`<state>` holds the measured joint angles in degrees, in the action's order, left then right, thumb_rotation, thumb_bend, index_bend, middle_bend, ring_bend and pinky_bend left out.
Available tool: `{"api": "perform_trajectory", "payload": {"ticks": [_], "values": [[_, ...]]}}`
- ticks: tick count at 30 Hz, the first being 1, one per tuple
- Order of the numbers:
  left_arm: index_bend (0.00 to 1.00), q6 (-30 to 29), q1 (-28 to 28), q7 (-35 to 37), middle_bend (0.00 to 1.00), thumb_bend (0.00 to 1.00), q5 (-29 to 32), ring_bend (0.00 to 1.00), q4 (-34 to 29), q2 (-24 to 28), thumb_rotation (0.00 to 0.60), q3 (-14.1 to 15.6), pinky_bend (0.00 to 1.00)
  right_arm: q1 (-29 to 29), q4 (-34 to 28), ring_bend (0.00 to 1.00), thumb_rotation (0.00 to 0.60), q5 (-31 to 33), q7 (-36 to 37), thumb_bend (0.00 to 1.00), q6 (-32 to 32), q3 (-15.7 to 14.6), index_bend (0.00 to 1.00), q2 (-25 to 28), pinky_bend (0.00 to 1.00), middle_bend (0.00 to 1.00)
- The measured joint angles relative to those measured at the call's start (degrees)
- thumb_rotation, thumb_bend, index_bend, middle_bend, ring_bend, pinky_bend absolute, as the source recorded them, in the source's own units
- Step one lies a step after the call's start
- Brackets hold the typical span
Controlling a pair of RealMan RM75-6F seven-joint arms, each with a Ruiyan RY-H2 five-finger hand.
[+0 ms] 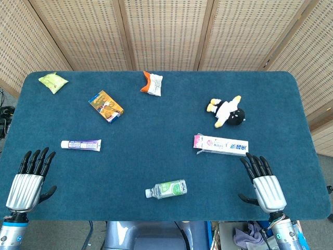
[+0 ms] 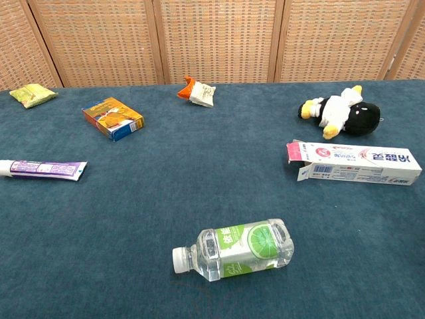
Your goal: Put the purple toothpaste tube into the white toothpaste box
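A: Item one, the white toothpaste box (image 1: 221, 145): long axis across the table, flaps open toward the purple toothpaste tube (image 1: 80, 144).

B: Item two, that tube: well left of the box, parallel, white cap pointing away.

A: We note the left hand (image 1: 28, 183) and right hand (image 1: 265, 184) both empty, fingers spread.

B: We'd grip the tube mid-body, left hand.

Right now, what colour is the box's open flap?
Pink, on the white toothpaste box; clearest in the chest view.
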<state>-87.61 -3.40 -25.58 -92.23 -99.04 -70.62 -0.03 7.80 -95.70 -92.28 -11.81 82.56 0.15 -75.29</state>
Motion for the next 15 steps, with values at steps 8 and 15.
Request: {"api": "perform_trajectory", "payload": {"ticks": [8, 15], "values": [[0.00, -0.4, 0.1, 0.4, 0.00, 0.20, -0.1, 0.00, -0.1, 0.2, 0.600, -0.1, 0.00, -0.2, -0.4, 0.00, 0.600, -0.9, 0.5, 0.04, 0.7, -0.1, 0.00, 0.2, 0.00, 0.00], [0.00, -0.2, 0.0, 0.6, 0.00, 0.20, 0.0, 0.00, 0.1, 0.3, 0.600, -0.1, 0.00, -0.2, -0.7, 0.00, 0.600, -0.9, 0.0, 0.04, 0.8, -0.1, 0.00, 0.3, 0.00, 0.00]]}}
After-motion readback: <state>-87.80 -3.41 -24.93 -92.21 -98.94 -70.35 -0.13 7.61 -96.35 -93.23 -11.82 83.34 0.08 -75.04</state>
